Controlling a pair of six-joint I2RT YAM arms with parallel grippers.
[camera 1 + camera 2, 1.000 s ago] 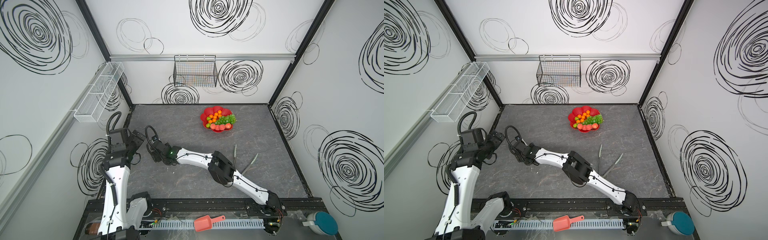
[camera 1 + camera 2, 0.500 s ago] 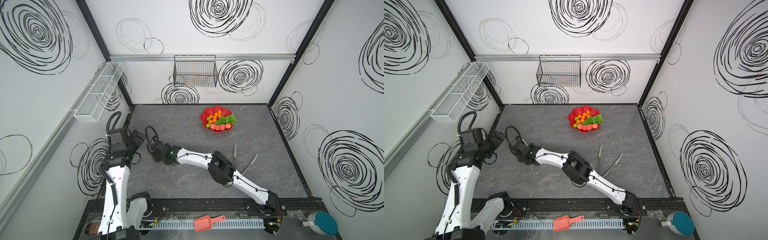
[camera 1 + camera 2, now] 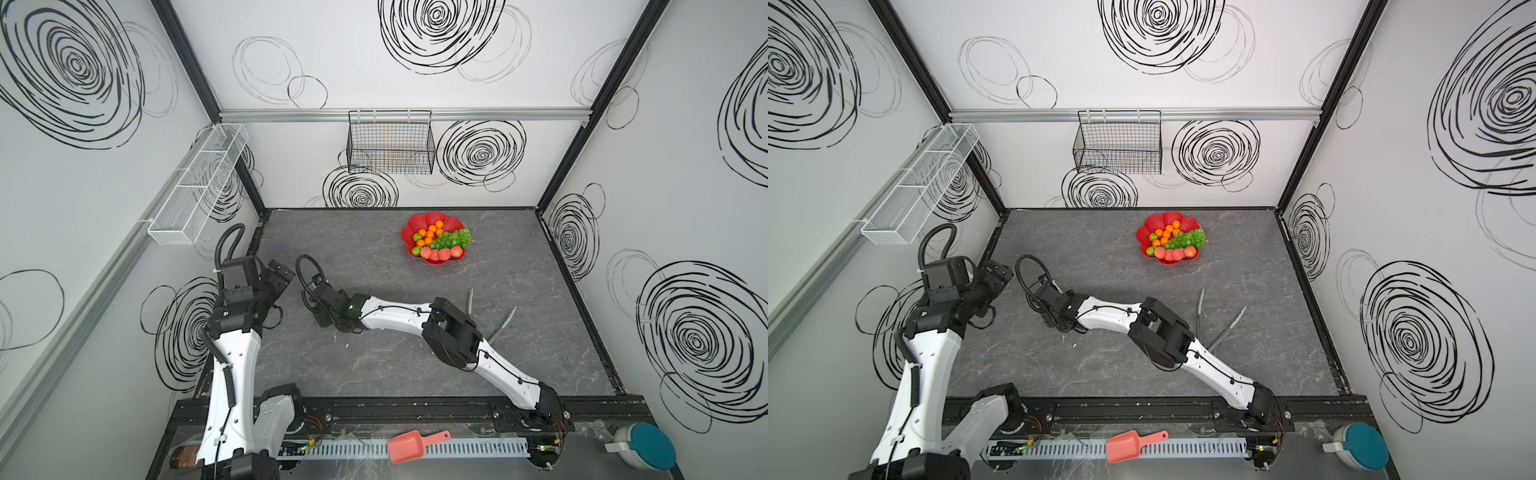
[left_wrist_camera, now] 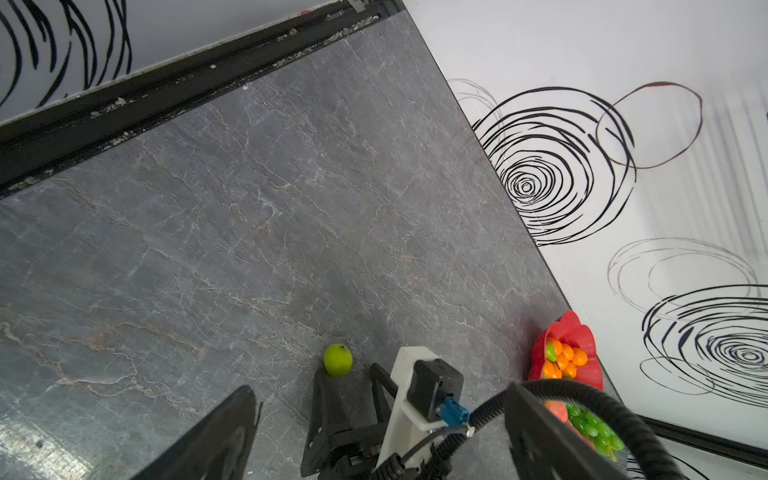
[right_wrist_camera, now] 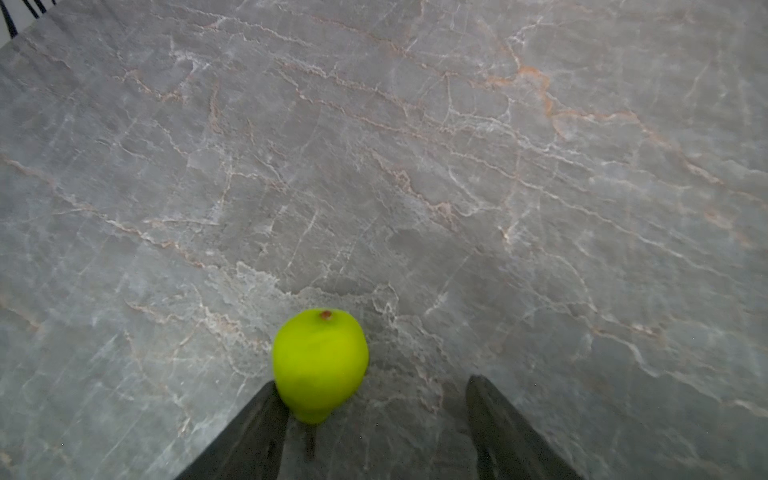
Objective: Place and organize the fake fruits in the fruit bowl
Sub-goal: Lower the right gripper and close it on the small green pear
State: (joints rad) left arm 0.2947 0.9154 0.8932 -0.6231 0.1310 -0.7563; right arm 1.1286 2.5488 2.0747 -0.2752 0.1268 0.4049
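**Green pear (image 5: 320, 361) against one finger of the open right gripper (image 5: 374, 382), not yet clamped**

**Top views.** The fruit bowl (image 3: 433, 216) is seen towards the back of the grey table (image 3: 540, 353). It is already loaded with oranges (image 3: 430, 233), the grape bunch (image 3: 455, 237) and a row of peaches (image 3: 440, 253). The right arm is stretched across to the left half of the table, well apart from the bowl. The pear cannot be made out in either top view, as it is hidden beneath the right wrist. The left gripper (image 3: 281, 275) is held just beside the left wall, and nothing is seen in it.

**Left wrist view.** The pear (image 4: 338, 360) is shown lying on the table at the tips of the right gripper's two fingers. The left gripper's own fingers stand wide apart and empty. The bowl (image 4: 582, 332) is partly cut off by a cable and a finger, so its contents cannot be counted here.

**Right wrist view.** The jaws are seen apart. The pear touches one finger, and a clear gap is left to the other. The pear sits at the very fingertips and is slightly blurred, and a small brown tip can be made out.

**Judgement for the grasp.** The pear should probably be centred before the jaws are brought together. The gripper should be advanced so that the fruit's widest part is straddled. A pinch at the tips on so round a body is likely to push it out or roll it away.
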